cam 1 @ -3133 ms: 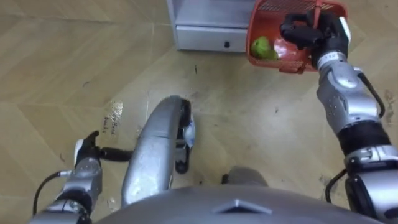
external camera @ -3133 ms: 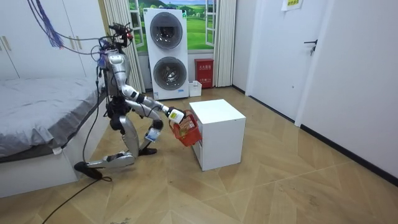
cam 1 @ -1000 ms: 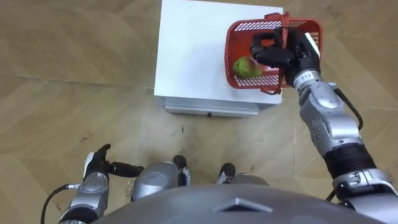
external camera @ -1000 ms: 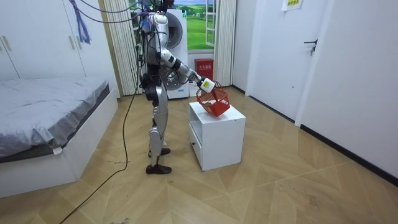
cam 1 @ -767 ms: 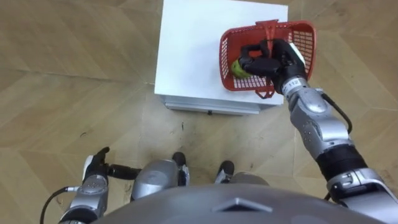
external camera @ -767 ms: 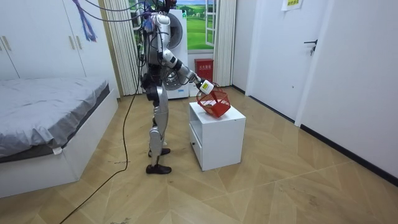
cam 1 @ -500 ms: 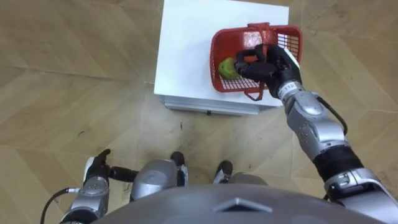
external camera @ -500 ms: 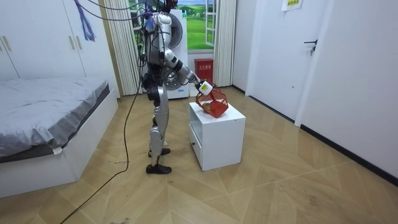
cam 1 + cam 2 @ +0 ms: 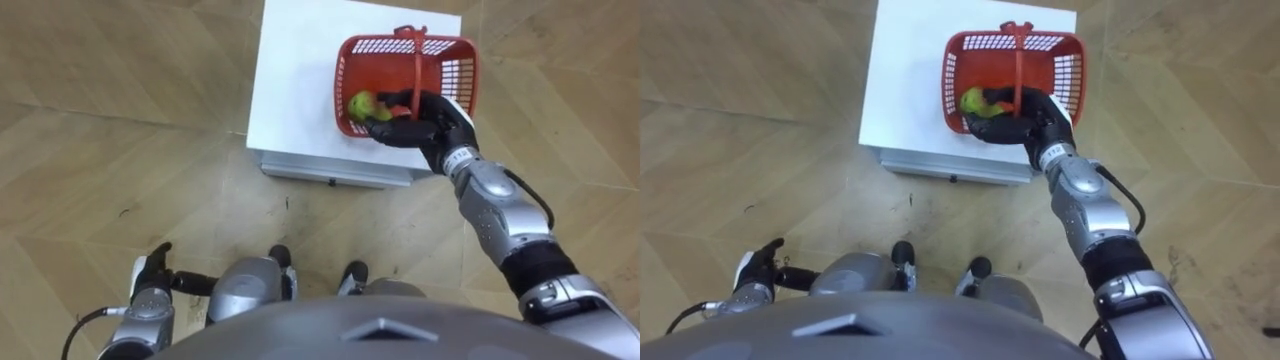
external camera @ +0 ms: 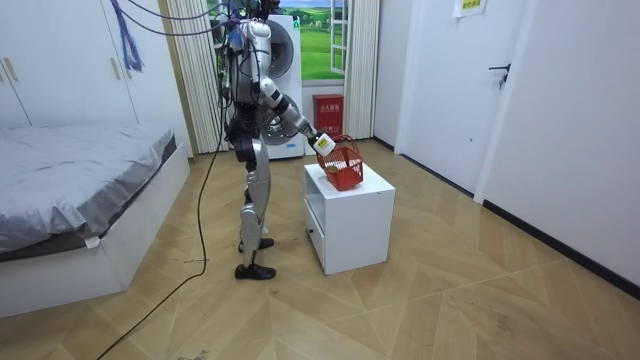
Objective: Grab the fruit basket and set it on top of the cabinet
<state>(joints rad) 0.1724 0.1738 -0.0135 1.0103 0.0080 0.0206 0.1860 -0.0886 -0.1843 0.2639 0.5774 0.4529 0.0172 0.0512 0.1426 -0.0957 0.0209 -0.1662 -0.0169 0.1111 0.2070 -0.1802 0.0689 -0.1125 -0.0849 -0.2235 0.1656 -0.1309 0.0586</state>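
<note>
I'm watching the white bench (image 9: pixel 300 90), with the red fruit basket (image 9: pixel 380 45) over its 3 o'clock side; whether it is touching down, I cannot tell. My right hand (image 9: pixel 425 120) is letting go of the handle (image 9: pixel 415 65) at the basket's 6 o'clock rim, partly hiding a green fruit (image 9: pixel 360 104). My left hand (image 9: pixel 150 280) is hanging at 7 o'clock, and its fingers are open.

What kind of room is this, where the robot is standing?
Probably a bedroom in a home, or a mock-up of one: a bed, two stacked laundry machines and white wardrobes stand around a wooden floor.
</note>
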